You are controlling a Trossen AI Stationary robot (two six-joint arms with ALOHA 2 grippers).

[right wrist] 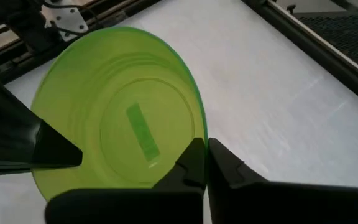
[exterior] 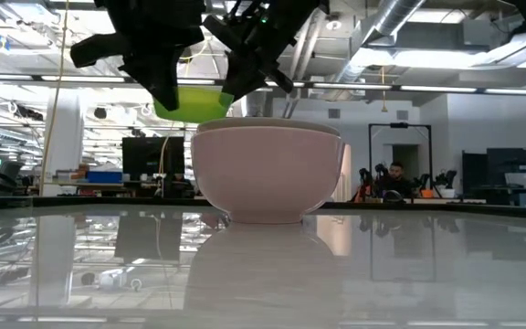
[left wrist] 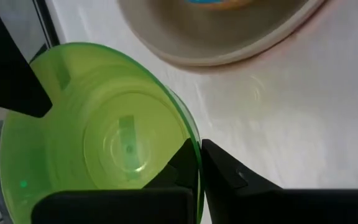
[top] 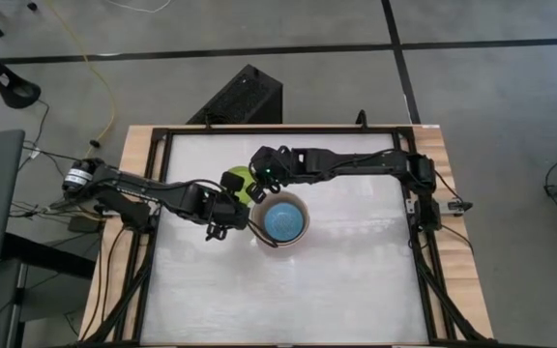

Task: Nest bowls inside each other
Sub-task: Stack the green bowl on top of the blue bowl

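Green bowl [top: 237, 183] gripped by both tools above tabletop [top: 356, 280]
Left tool [left wrist: 199, 163] and right tool [right wrist: 205, 158] are clamped on its rim, left of the nested bowls [top: 280, 221].

The small bright green plastic bowl [top: 237, 181] is up in the air, tipped, beside the stacked bowls [exterior: 268, 174] with the little blue bowl [top: 283, 221] on top.

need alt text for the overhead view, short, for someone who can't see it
Two dark robot arms meet over a white table, both holding a small green bowl in the air: the left gripper and the right gripper are each shut on its rim. Beside it stands a stack of nested bowls, a light blue one innermost.
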